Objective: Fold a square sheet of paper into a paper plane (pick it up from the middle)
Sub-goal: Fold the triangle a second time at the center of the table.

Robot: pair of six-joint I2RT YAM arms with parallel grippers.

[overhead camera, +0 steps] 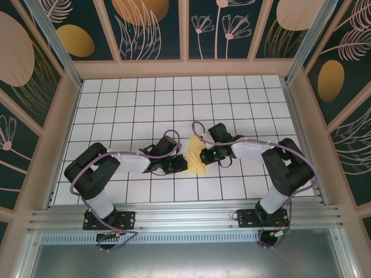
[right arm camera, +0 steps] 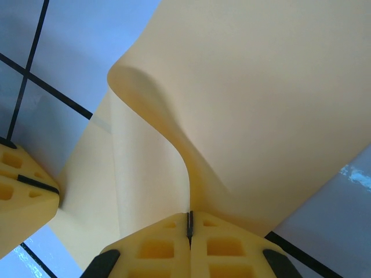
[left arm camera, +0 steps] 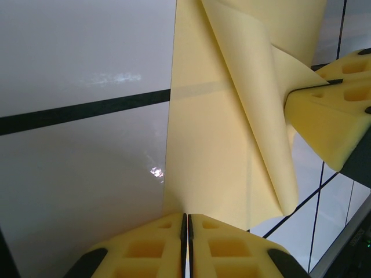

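Yellow and partly folded, the sheet of paper (overhead camera: 196, 156) sits over the middle tiles of the white gridded desk (overhead camera: 145, 104), a little toward the desk's near edge. Its lower layer appears to lie flat on the desk while an upper flap curls up off it.

At the sheet's left edge the left end effector (overhead camera: 181, 164) is clenched on the paper. In the left wrist view its foam pads (left arm camera: 151, 249) meet, with the edge of the flat layer pinched in the seam.

On the sheet's right side the right end effector (overhead camera: 204, 154) is likewise clamped onto the paper. Its pads are closed on the raised flap, which bends away from them in a smooth curve in the right wrist view.

Both end effectors sit near each other, with the sheet between them.
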